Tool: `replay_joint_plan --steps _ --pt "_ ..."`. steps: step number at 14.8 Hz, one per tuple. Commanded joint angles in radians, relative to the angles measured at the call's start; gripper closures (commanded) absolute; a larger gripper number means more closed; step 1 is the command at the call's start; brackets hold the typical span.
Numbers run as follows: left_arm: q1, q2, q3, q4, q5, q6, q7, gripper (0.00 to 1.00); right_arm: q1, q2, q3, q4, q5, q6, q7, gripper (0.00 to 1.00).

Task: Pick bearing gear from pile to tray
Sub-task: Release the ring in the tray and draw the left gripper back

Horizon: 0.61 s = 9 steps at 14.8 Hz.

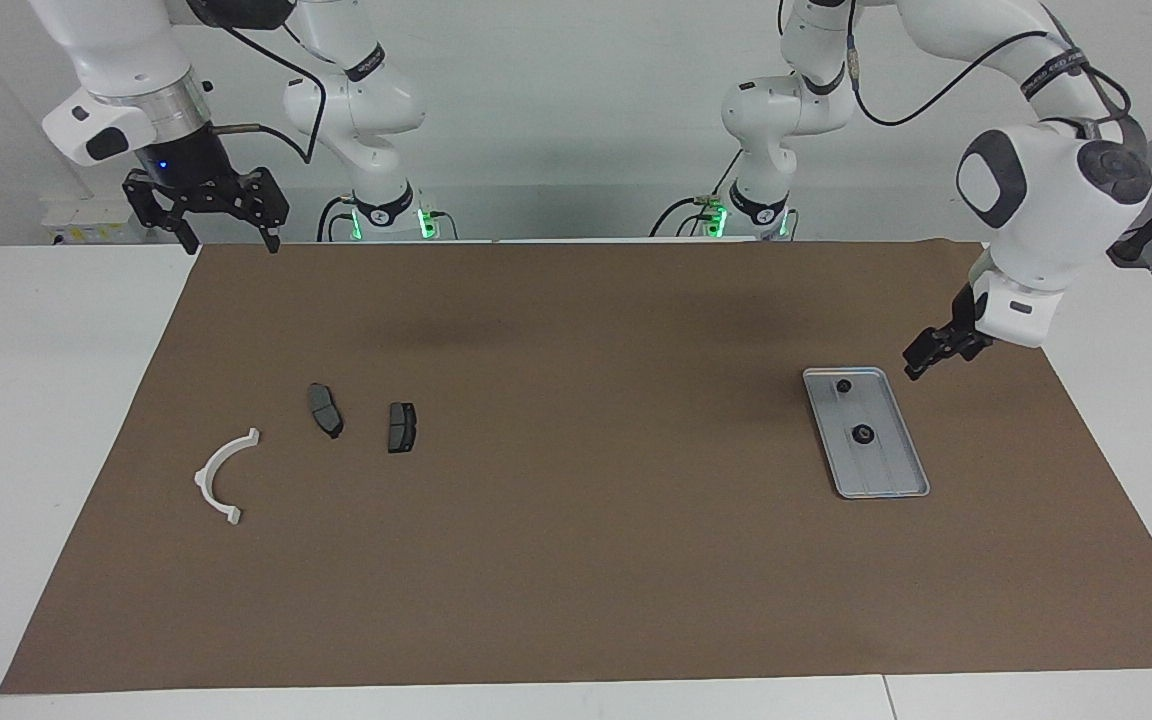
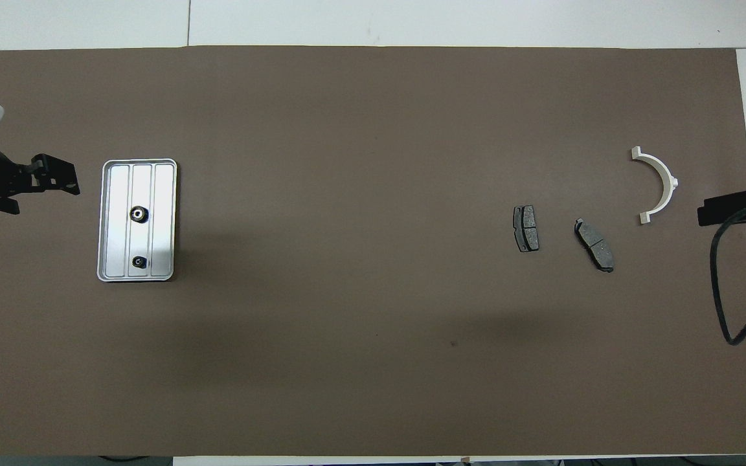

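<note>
Tray (image 2: pixel 166 220), ridged silver metal, holds two black round gears (image 2: pixel 138 214). We see the left hand (image 1: pixel 921 358) at its 9 o'clock overhead, grip unclear; right hand (image 1: pixel 226 240) spread wide.

Brown mat (image 1: pixel 576 560) carries tray (image 1: pixel 901 480), brake pads (image 1: pixel 402 427), white bracket (image 1: pixel 219 478).

Silver-grey ridged tray (image 1: pixel 911 470) carries two black round gears (image 1: pixel 862 434); brake pads (image 1: pixel 402 427) dark grey, bracket (image 1: pixel 219 483) white (brown mat (image 1: pixel 576 560) on white tabletop (image 1: pixel 46 400)).
</note>
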Motion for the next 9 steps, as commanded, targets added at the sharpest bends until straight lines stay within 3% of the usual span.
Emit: replay_joint_plan --steps 1,5,9 --pt "0.023 -0.051 -0.004 0.063 0.000 -0.115 0.005 0.00 -0.005 -0.018 -0.001 -0.013 0.020 -0.017 0.008 0.00" --pt "0.022 -0.141 -0.001 0.080 0.002 -0.239 0.005 0.00 -0.006 -0.018 -0.002 -0.014 0.020 -0.019 0.008 0.00" --pt "0.006 -0.138 -0.016 0.151 0.018 -0.332 0.006 0.00 -0.003 -0.018 -0.001 -0.013 0.020 -0.016 0.008 0.00"
